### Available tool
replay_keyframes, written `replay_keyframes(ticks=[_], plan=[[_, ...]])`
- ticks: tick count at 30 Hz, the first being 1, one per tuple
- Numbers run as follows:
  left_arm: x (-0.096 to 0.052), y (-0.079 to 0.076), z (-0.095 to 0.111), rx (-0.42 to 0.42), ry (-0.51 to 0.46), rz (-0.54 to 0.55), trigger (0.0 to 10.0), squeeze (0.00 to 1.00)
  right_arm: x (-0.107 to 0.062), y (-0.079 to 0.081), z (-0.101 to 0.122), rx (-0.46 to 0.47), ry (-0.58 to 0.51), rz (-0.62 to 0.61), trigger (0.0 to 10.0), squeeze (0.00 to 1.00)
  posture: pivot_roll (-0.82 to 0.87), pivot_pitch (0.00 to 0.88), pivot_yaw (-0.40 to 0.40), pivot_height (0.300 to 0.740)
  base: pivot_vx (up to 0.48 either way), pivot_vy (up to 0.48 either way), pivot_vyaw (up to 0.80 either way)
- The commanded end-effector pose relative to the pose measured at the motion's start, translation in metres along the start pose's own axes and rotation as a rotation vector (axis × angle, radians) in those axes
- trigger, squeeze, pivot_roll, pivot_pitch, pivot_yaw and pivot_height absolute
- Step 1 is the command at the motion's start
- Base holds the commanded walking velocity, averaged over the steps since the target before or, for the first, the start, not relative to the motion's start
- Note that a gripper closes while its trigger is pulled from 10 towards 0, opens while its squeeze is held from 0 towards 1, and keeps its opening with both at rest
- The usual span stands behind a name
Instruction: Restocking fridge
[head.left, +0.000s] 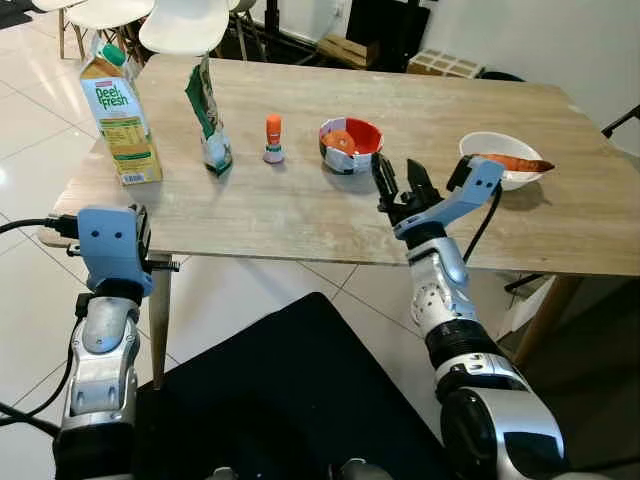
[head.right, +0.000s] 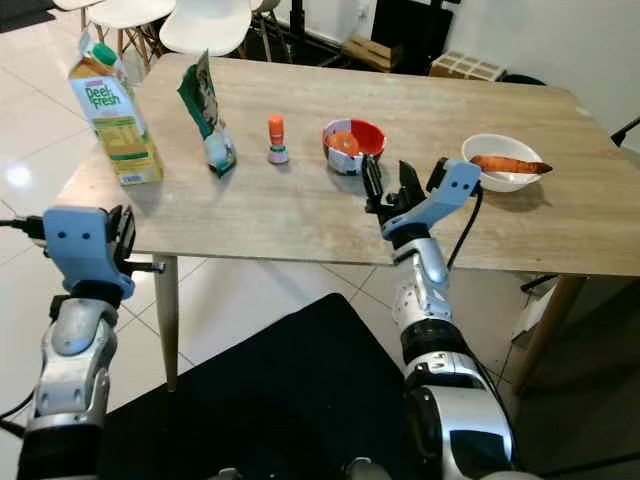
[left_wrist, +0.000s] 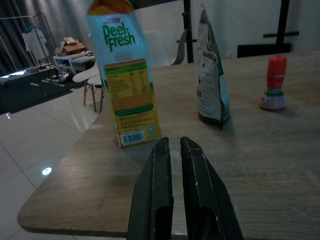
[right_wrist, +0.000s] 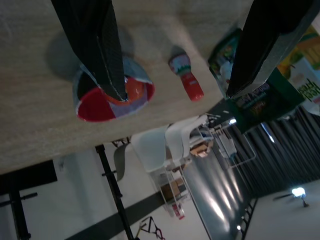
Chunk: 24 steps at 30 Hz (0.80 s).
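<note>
A wooden worktop (head.left: 300, 215) is seen ahead of the robot, carrying a row of items: a Deel Fresh juice carton (head.left: 120, 120) at the robot's left end, a green snack bag (head.left: 209, 118) standing beside it, a small orange-capped bottle (head.left: 273, 139), a red-lined bowl (head.left: 350, 145) and, at the right end, a white bowl (head.left: 498, 158) in which an orange vegetable (head.left: 512, 162) is laid. The right tool (head.left: 398, 180) is held over the worktop just in front of the red-lined bowl, its two black fingers spread wide apart; nothing is gripped between them and no contact with the bowl is observed. In the right wrist view the red-lined bowl (right_wrist: 114, 95) is seen past one finger (right_wrist: 95, 40), with the orange-capped bottle (right_wrist: 186, 77) between the two fingers, farther off. The left tool (left_wrist: 173, 192) is held at the near left corner of the worktop, short of the juice carton (left_wrist: 125, 75); its fingers are brought almost together with only a narrow slit between them, and nothing is held. White chairs (head.left: 180, 25) are noted behind the worktop.
</note>
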<state>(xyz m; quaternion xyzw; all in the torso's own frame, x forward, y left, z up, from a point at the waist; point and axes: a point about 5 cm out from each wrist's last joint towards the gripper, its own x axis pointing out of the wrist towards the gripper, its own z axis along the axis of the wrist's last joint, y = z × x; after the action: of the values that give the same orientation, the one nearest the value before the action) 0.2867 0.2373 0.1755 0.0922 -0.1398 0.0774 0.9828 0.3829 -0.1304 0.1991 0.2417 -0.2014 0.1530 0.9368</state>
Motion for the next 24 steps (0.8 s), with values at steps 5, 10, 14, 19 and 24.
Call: replay_keyframes(ticks=[5,10,14,19,24], plan=[[0.000,-0.005,-0.001,-0.014,0.025,-0.038,10.0,0.00,0.001,0.001,-0.003,0.000,0.017,-0.002,10.0,0.00,-0.03,0.086,-0.093,0.740,0.000,0.000,0.00],[0.003,-0.016,0.000,-0.048,0.027,-0.076,10.0,0.00,-0.002,-0.001,-0.012,-0.024,0.080,-0.017,10.0,0.00,-0.03,0.085,-0.088,0.740,0.000,0.000,0.00],[0.004,-0.028,-0.004,-0.034,0.062,-0.150,10.0,0.00,-0.005,0.000,-0.021,-0.082,0.149,0.007,10.0,0.00,-0.03,0.085,-0.085,0.740,0.000,0.000,0.00],[0.007,-0.039,-0.001,-0.035,0.067,-0.221,10.0,0.00,-0.007,0.004,-0.026,-0.106,0.179,0.034,10.0,0.00,-0.03,0.090,-0.077,0.740,0.000,0.000,0.00],[0.008,-0.037,0.002,-0.034,0.054,-0.214,10.0,0.00,-0.006,0.008,-0.027,-0.099,0.180,0.070,10.0,0.00,-0.03,0.092,-0.075,0.740,0.000,0.000,0.00]])
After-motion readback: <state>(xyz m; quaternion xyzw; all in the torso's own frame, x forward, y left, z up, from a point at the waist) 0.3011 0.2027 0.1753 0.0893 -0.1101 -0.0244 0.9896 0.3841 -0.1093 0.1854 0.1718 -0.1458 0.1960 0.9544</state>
